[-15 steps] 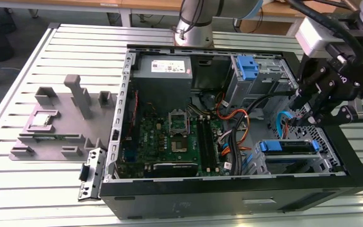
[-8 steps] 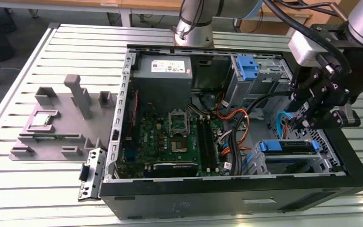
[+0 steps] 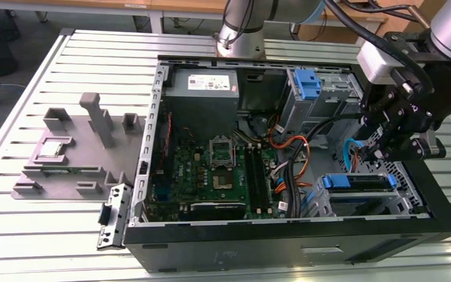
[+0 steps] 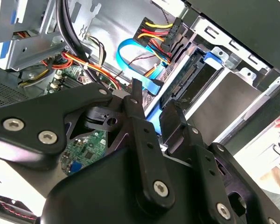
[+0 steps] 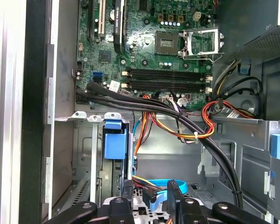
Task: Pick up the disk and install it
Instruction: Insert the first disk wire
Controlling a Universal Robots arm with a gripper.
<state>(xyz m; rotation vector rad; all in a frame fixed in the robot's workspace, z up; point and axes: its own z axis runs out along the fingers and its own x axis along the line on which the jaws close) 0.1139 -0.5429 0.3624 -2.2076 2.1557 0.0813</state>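
The disk sits in the drive cage at the front corner of the open computer case, on the exterior view's right, with its blue carrier ends showing. In the first wrist view the carrier's blue tab stands at the cage's mouth. In the second wrist view the disk's connector end lies in the metal bay. My gripper hovers just above the cage. Its black fingers are apart, open, with nothing between them. A blue ribbon cable loops beside the disk.
The motherboard fills the case floor, with thick black cables and orange and red wire bundles crossing towards the cage. A tall blue latch stands at the upper bay. A grey fixture lies on the slatted table at the exterior view's left.
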